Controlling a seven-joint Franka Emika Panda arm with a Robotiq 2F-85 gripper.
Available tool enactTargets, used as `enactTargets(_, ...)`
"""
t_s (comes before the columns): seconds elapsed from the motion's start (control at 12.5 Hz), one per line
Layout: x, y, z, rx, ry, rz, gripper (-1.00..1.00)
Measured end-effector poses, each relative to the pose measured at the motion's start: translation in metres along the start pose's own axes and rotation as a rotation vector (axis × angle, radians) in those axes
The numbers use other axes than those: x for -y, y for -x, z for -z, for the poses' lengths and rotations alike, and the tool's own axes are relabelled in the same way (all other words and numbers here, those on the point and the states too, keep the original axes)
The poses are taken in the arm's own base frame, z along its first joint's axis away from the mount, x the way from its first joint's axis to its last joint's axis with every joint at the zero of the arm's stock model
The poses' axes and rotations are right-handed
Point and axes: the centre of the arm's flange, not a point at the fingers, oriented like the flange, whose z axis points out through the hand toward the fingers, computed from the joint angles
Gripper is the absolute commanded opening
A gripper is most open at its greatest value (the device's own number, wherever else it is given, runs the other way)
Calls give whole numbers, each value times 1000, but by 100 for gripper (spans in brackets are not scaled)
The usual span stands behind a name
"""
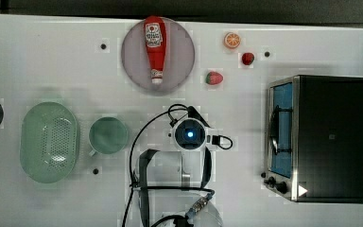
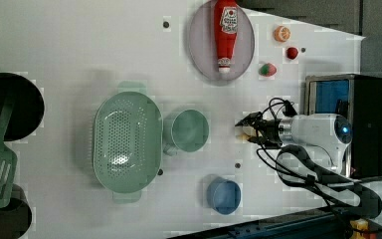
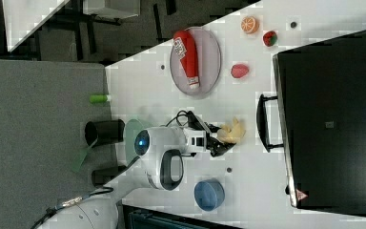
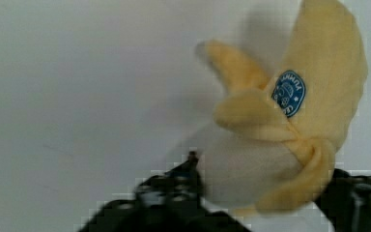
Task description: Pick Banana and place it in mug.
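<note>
Fingers (image 4: 183, 186) are seen straddling the plush, half-peeled banana (image 4: 290, 140) on the white table (image 1: 38, 56) without yet being clenched, so a centred squeeze on its pale core is advised before lifting toward the mint-green mug (image 1: 108, 135).

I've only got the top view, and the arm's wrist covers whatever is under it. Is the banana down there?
Observer: Yes. In the right view the banana is right at the pincer, near the toaster oven handle.
Operator: Is it whole?
Observer: The wrist view shows it half-peeled, with a blue sticker on the peel.
Operator: Anything else hidden from me?
Observer: In the left view, a blue cup stands on the table near the arm.
</note>
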Motion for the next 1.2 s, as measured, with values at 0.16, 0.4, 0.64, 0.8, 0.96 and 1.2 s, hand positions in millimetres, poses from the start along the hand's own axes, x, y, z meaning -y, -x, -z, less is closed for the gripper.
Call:
enactTargets(0.16, 6, -2, 10, -4, -23, -17, -45)
enactTargets(0.4, -1, -10, 17, -18, -18, -20, -46)
enactTargets(0.64, -8, -25, 55, -25, -17, -41, -46)
enactTargets(0.8, -18, -24, 106, 19, 29, -52, -46)
enactTargets(0.96, -17, -27, 188, 16, 12, -56, -46)
enactTargets(1.2, -29, -24, 340, -36, -125, -87, -46)
